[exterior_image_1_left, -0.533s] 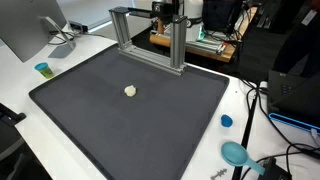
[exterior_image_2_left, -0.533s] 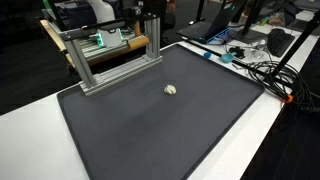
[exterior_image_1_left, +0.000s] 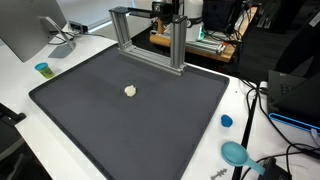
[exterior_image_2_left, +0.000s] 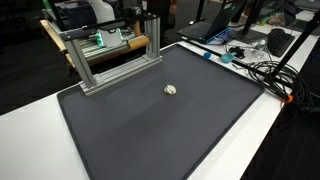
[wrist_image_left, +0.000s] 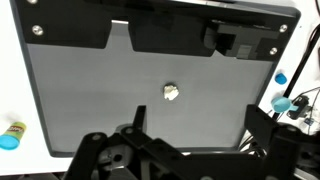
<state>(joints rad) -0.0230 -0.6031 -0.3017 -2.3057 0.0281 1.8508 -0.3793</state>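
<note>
A small crumpled white lump (exterior_image_1_left: 130, 90) lies alone on a large dark grey mat (exterior_image_1_left: 160, 125) on a white table. It shows in both exterior views (exterior_image_2_left: 171, 89) and in the wrist view (wrist_image_left: 171, 92). My gripper (wrist_image_left: 198, 128) shows only in the wrist view. Its two black fingers are spread wide with nothing between them. It hangs high above the mat (wrist_image_left: 90, 95), with the lump a little beyond the fingers and well below them. I cannot make out the gripper in the exterior views.
An aluminium frame (exterior_image_1_left: 150, 42) stands at the mat's far edge (exterior_image_2_left: 110, 55). A small yellow-green tub with a blue lid (exterior_image_1_left: 42, 69), a blue cap (exterior_image_1_left: 226, 121), a teal scoop (exterior_image_1_left: 235, 153) and cables (exterior_image_2_left: 262, 72) lie on the white table around the mat. A monitor (exterior_image_1_left: 28, 30) stands at one corner.
</note>
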